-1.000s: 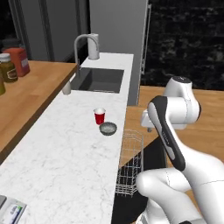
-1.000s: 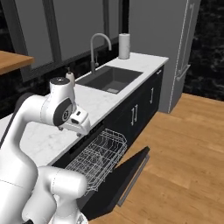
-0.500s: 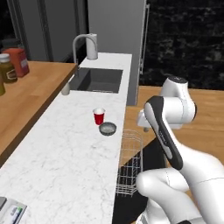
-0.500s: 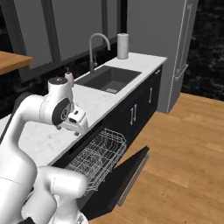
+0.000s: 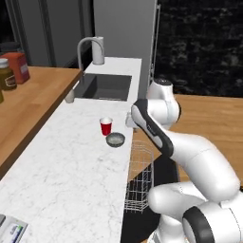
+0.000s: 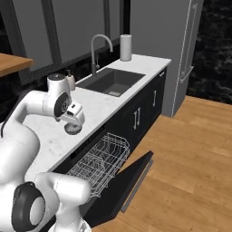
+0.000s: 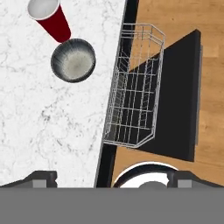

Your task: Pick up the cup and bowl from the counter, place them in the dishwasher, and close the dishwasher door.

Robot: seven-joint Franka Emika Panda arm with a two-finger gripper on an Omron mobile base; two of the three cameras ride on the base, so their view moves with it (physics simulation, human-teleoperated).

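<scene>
On the counter: cup and bowl side by side, dishwasher open

Near the counter's [image 5: 71, 175] right edge stands the red cup [image 5: 106, 126], upright, with the grey bowl [image 5: 115, 139] just beside it on the near side, almost touching. Right of them, the white wire rack [image 7: 135, 87] is pulled out of the dishwasher [image 6: 97, 149] over the lowered dishwasher door [image 7: 183, 100]. The pincer [image 7: 111, 177] hangs above the counter edge, nearer than the bowl, its tips spread wide and holding nothing. Farther along lies the sink [image 5: 105, 87] with its faucet [image 5: 88, 47].
</scene>
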